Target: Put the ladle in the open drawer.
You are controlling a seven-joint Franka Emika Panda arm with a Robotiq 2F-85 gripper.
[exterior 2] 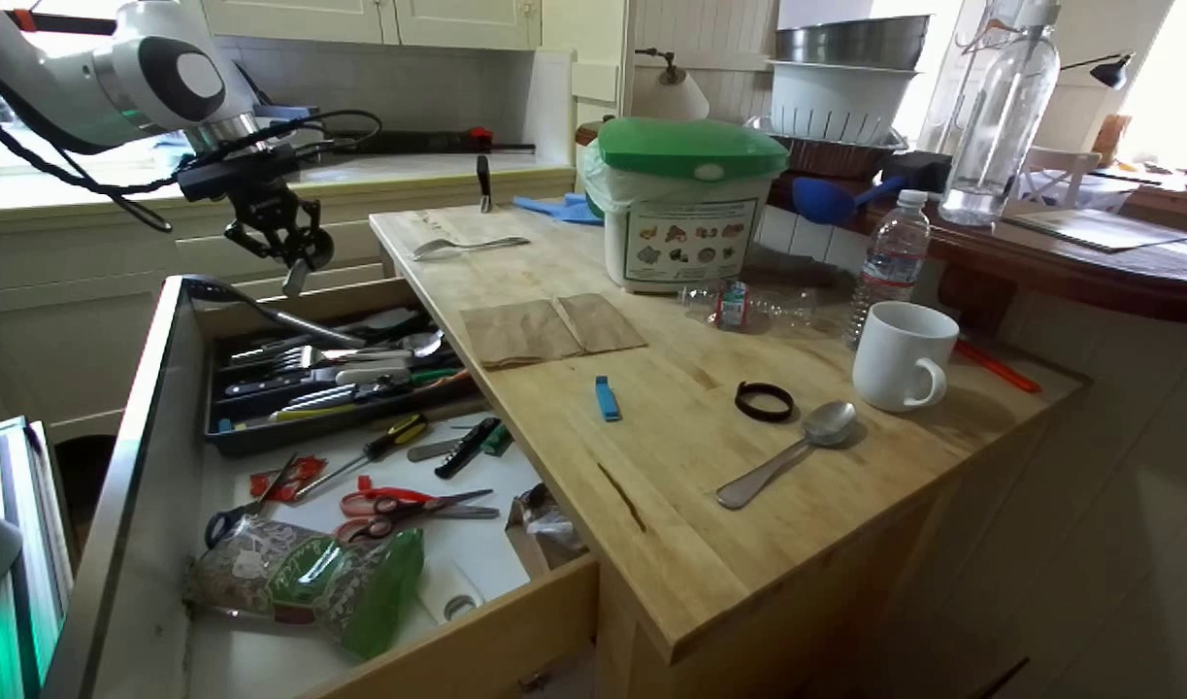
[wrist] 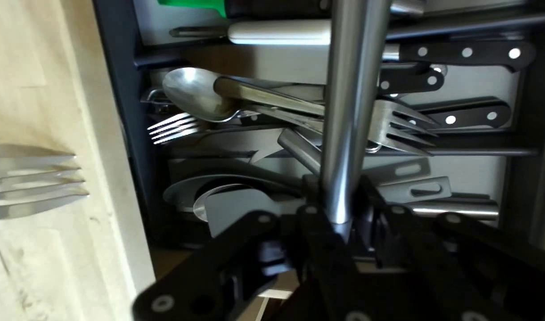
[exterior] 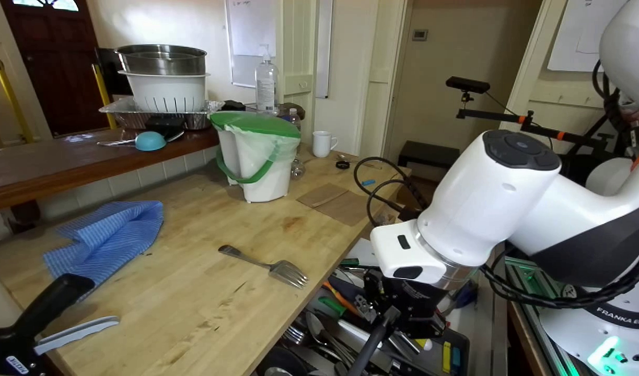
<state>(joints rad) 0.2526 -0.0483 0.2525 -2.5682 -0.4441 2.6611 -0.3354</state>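
Steel-grey, slim and round, to be taken from the task as the ladle (wrist: pixel 352 111); hangs by its shaft above the open drawer (exterior 2: pixel 486 631), over the dark tray (wrist: pixel 123 67), not yet laid down. Gripped firmly, by the look of it, in the gripper (wrist: pixel 339 205) brought almost together, with only the shaft's thickness between the fingers. Cannot make out the bowl with confidence in any view. Could swivel in that narrow hold on meeting something hard, because of so smooth and tubular a shaft. Could end up bridging the compartments instead of dropping into one, owing to the spoon (wrist: pixel 194 93), fork (wrist: pixel 381 120) and black-handled knife (wrist: pixel 450 51) already heaped there at odd angles. Might snag the long dark-ended tool (exterior 2: pixel 292 320) slanting toward the drawer's far left corner in an exterior view, and so shove it further out. Might clip the countertop (wrist: pixel 36 107), to the left in the wrist view, from too little clearance during a turn. From a release too high, could bounce and settle proud of the rim, then block any later closing. Needs lowering level, slowly, and freeing only after light contact with the pile.
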